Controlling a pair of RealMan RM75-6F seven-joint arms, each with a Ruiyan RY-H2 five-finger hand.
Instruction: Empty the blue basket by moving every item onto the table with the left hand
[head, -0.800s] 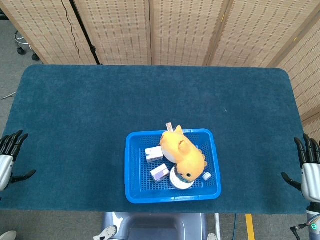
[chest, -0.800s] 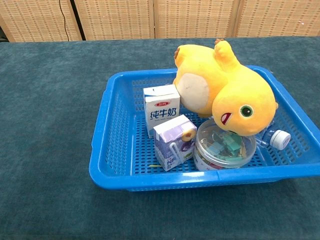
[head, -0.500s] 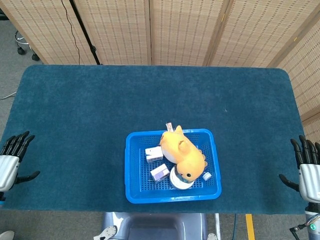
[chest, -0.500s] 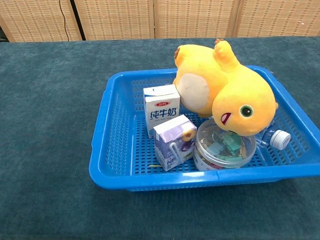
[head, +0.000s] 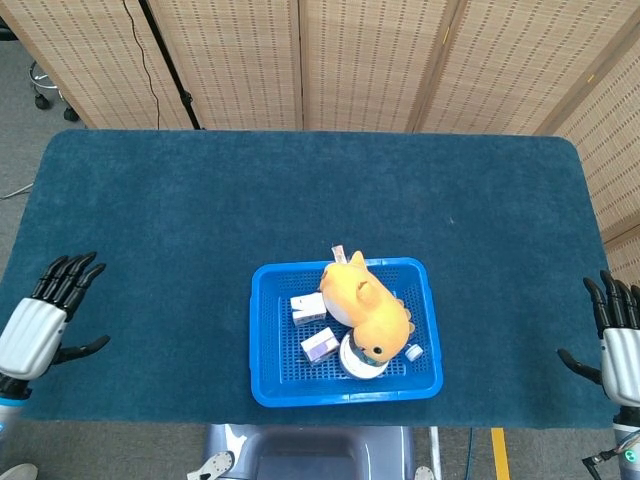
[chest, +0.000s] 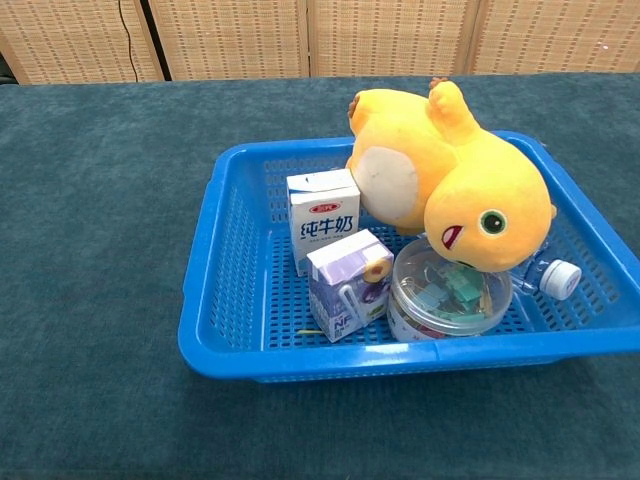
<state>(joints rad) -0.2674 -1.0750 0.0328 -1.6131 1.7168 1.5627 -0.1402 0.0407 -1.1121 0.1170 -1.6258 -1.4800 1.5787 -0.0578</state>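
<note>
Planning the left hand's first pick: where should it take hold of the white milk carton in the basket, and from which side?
Grip the white milk carton across its upper body, coming from above and from the left. It stands upright; the plush toy crowds its right and the purple carton its front, while the blue basket is bare on its left. The left hand is open.

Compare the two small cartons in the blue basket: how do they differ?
The white milk carton with the red label stands upright near the basket's back, while the purple-and-white drink carton sits in front, turned corner-forward. The white one is plain with Chinese characters; the purple one shows a picture. Both are small boxes inside the blue plastic basket, left of the yellow plush toy.
</note>
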